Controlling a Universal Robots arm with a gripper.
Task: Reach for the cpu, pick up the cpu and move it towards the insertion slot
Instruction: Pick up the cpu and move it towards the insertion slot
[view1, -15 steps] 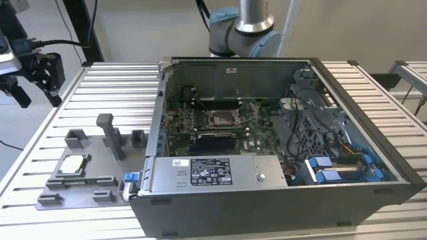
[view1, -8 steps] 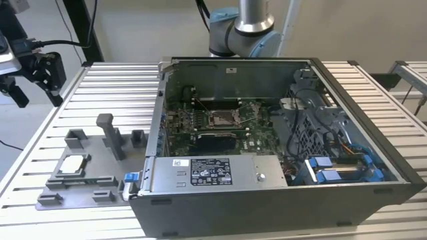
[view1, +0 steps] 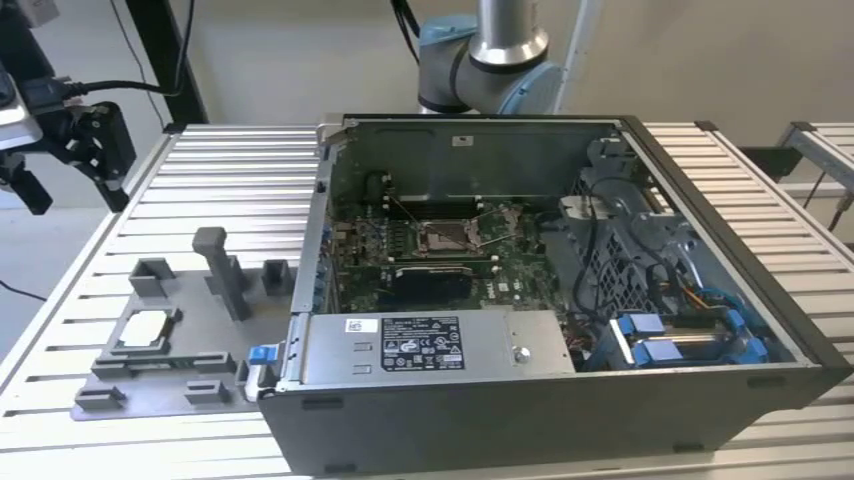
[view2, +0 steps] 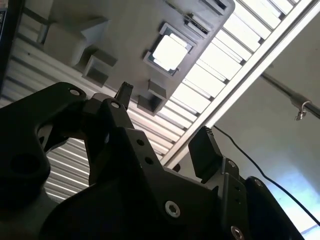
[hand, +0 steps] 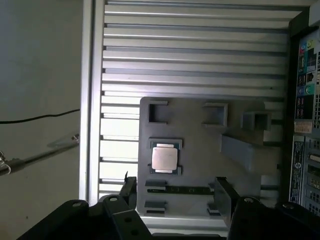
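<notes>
Above tabletop (view1: 214, 170): tool (hand: 175, 187) spread apart, empty, well clear of cpu (hand: 165, 159).
Fixture (hand: 200, 145): skewed descent may clip its walls.

Seen from high and well back, the exterior view looks down over the open case (view1: 534, 420) and slatted counter (view1: 227, 170). Both wrist views sit close behind the hand (hand: 175, 187). The first wrist view faces squarely down and the second is steeply tilted. All three views share the grey fixture (hand: 200, 145) holding the cpu (hand: 164, 159).
</notes>
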